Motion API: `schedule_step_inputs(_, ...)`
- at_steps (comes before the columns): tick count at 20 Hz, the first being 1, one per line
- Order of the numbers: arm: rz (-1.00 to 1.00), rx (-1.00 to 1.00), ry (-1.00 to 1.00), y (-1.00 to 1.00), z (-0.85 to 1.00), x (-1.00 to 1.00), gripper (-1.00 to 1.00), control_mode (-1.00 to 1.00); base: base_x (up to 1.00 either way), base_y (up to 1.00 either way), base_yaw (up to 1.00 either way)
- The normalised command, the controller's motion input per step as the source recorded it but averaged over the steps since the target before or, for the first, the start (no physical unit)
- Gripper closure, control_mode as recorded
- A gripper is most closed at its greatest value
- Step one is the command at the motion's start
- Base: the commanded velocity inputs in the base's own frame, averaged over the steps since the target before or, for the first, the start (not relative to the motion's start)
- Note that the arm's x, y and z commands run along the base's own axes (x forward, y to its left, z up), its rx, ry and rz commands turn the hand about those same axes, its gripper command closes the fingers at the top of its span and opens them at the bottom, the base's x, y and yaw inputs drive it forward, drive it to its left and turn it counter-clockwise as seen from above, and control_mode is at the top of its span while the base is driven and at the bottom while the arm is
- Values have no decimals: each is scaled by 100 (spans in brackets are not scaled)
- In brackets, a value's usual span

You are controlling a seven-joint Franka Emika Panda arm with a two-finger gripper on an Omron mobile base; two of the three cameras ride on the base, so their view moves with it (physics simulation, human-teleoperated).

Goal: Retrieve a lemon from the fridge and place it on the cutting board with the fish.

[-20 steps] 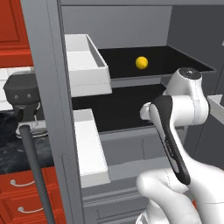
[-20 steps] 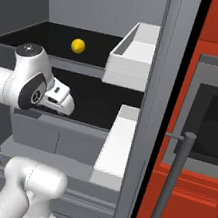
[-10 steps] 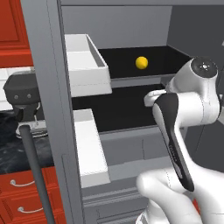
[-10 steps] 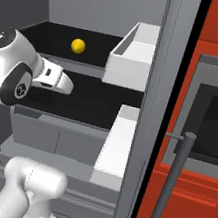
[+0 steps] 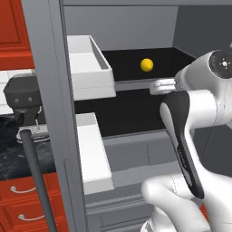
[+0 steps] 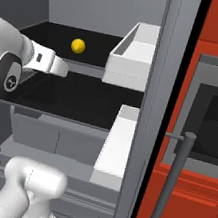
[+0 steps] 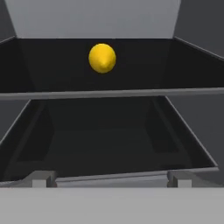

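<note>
Hand view: lemon (image 7: 102, 57) upper centre on the fridge's (image 5: 136, 27) top shelf.
Hand (image 7: 109, 178) spread wide, empty; should rise to shelf level, then reach straight in.

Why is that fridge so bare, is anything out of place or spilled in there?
Nothing stands out. The small bright yellow lemon sits alone on the upper black shelf of the open grey fridge, with no spill visible. The white door bins hang level, and the open gripper points toward the shelves.
</note>
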Motion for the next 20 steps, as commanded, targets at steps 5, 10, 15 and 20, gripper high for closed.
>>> schedule_step_inputs(5, 3, 1, 0, -1, 0, 22, -100, -100, 0, 0, 0)
schedule_step_inputs(10, 1, 0, 0, -2, 35, 14, -100, -100, 0, 0, 0)
schedule_step_inputs(15, 3, 3, 0, 0, 10, 32, -100, -100, 0, 0, 0)
schedule_step_inputs(20, 1, 1, 0, -2, 17, 43, -100, -100, 0, 0, 0)
